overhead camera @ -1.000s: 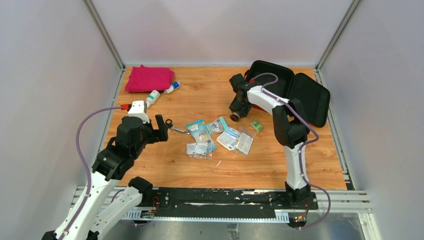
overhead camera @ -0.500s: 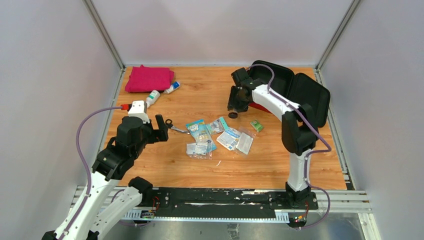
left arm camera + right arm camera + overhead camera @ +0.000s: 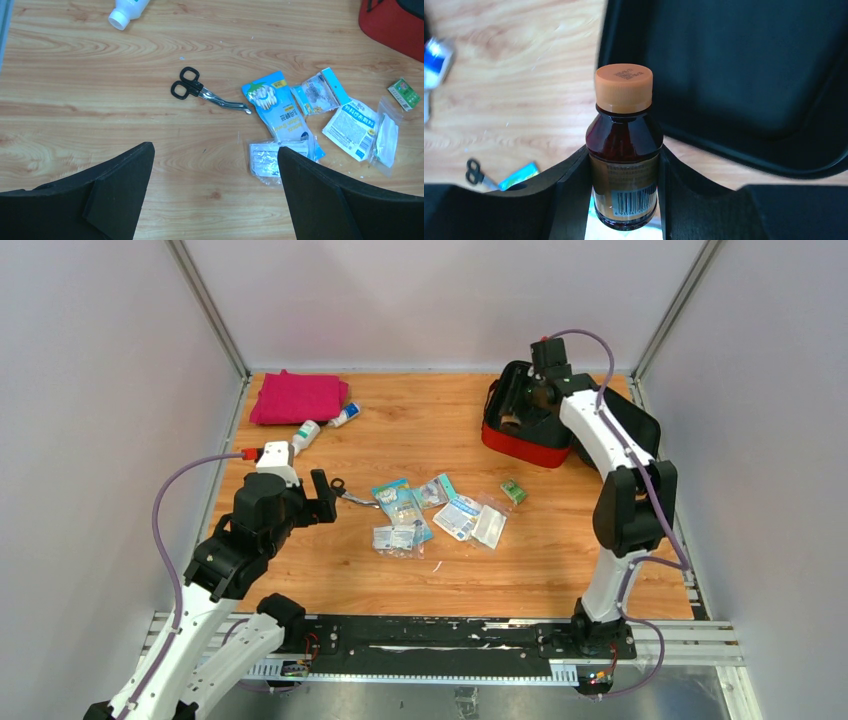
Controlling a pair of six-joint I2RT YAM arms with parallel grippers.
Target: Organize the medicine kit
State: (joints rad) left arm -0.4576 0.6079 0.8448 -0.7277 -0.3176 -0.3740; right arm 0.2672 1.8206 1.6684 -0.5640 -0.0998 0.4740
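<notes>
While our right claw (image 3: pixel 624 172) grips a brown bottle (image 3: pixel 624 130), jaws half-closed on its sides, the kit (image 3: pixel 744 65) lies open just ahead of and below it. We judge the packing step is under way, and next we must lower the bottle into the kit and let go. Our left claw (image 3: pixel 214 150) hangs wide open and empty, with scissors (image 3: pixel 200 92) just beyond it. A second earlier the right claw hung lower, short of the kit.

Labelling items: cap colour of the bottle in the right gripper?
Orange cap on the brown bottle; right wrist view.
</notes>
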